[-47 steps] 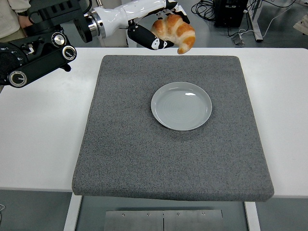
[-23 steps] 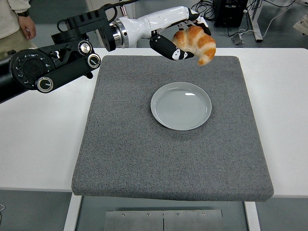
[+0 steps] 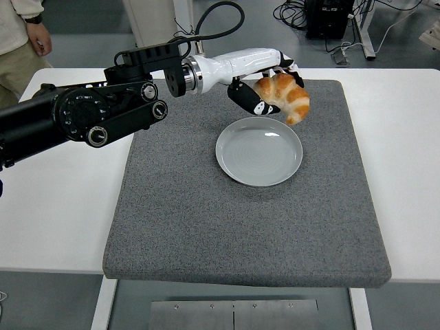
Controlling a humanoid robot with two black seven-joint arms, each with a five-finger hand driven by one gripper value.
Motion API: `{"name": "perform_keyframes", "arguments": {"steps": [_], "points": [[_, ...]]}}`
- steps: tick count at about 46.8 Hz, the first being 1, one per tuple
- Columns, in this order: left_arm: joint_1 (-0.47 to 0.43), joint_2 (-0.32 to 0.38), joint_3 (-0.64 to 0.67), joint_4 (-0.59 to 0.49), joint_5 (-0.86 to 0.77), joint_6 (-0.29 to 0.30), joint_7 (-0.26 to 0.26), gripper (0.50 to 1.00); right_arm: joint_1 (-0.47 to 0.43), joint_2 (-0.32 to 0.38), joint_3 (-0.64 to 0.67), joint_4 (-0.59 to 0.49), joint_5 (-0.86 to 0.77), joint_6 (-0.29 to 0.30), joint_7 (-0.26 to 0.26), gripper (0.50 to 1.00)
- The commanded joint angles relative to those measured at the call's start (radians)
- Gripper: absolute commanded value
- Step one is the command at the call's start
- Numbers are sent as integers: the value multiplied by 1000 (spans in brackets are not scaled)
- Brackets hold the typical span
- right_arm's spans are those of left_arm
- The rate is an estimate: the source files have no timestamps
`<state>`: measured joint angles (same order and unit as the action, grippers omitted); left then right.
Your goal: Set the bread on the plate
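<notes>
Fingers of my left hand (image 3: pixel 265 82) grip the golden-brown croissant-shaped bread (image 3: pixel 284 96), which I hold above the far rim of the round grey plate (image 3: pixel 258 151).

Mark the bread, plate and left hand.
bread (image 3: pixel 285 96), head view, middle of the crust
plate (image 3: pixel 234 168), head view, left rim
left hand (image 3: pixel 265 86), head view, middle of the hand, by the bread
</notes>
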<state>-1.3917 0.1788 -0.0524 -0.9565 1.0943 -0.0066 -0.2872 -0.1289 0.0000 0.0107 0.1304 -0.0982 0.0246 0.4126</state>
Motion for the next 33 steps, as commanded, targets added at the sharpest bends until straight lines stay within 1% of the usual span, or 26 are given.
{"name": "perform_keyframes", "arguments": {"steps": [1,7,12,15,19,33], "points": [[2,-8,2,16,1,2,0,500,0,0,0,0,0,0,0,1000],[16,-13,26,53,9,4,0,500,0,0,0,0,0,0,0,1000],[23,-51,57,85,9,7,-6,500,0,0,0,0,0,0,0,1000],[42,-62,68,102,9,13,-9,500,0,0,0,0,0,0,0,1000],[66,-67,71,107,9,26,-16,500,0,0,0,0,0,0,0,1000],[91,-113,75,136,12,37,-15,500,0,0,0,0,0,0,0,1000]]}}
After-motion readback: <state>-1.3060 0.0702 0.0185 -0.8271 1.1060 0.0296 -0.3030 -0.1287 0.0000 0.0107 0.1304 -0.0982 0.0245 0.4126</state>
